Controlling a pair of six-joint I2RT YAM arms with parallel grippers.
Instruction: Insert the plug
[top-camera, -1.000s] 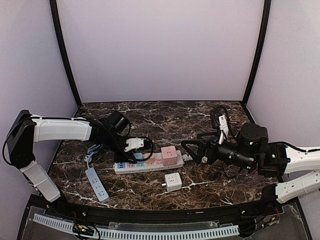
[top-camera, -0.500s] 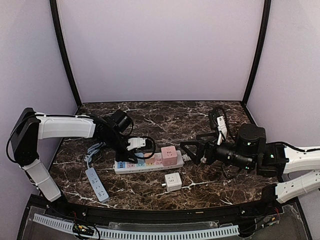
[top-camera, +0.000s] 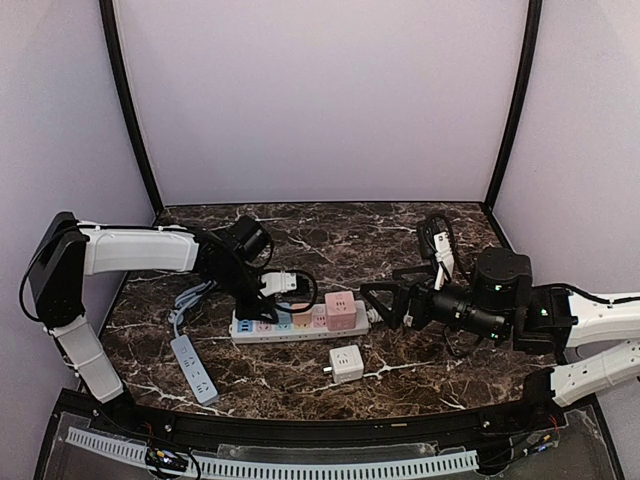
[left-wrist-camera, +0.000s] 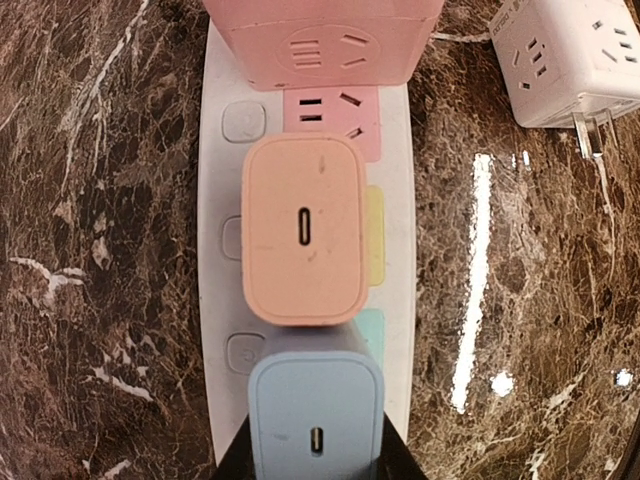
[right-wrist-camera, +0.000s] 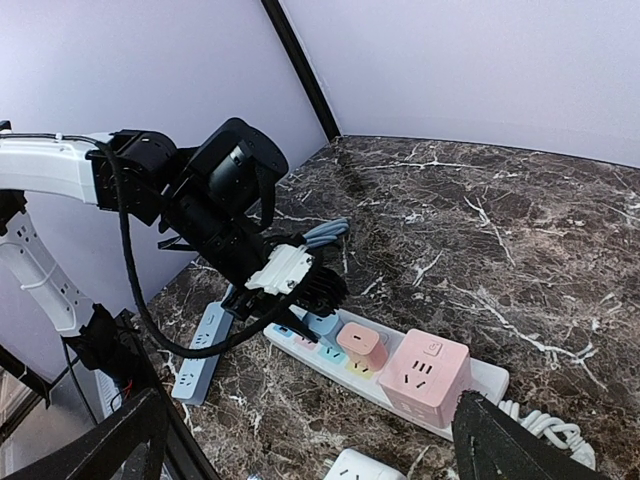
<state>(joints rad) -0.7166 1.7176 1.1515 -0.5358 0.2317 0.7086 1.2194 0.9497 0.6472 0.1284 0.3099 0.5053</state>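
Front-left corner of the tabletop: small strip lying loose, blue cable just behind it.

Left end effector is down over the left half of the long strip, which runs along the near edge, mid-tabletop. Its fingers are clamped tight on the blue plug, one on each side. The plug is a little in from the strip's left end, over the teal socket. Can't tell if it's fully seated.

Next along the strip: orange plug sitting in its socket, then a bare pink socket, then the pink cube at the right end.

White cube lies on its side, prongs out, just in front of the strip's right end and not touching it.

Right end effector is just off the strip's right end, pointing at it, spread fully wide and holding nothing.
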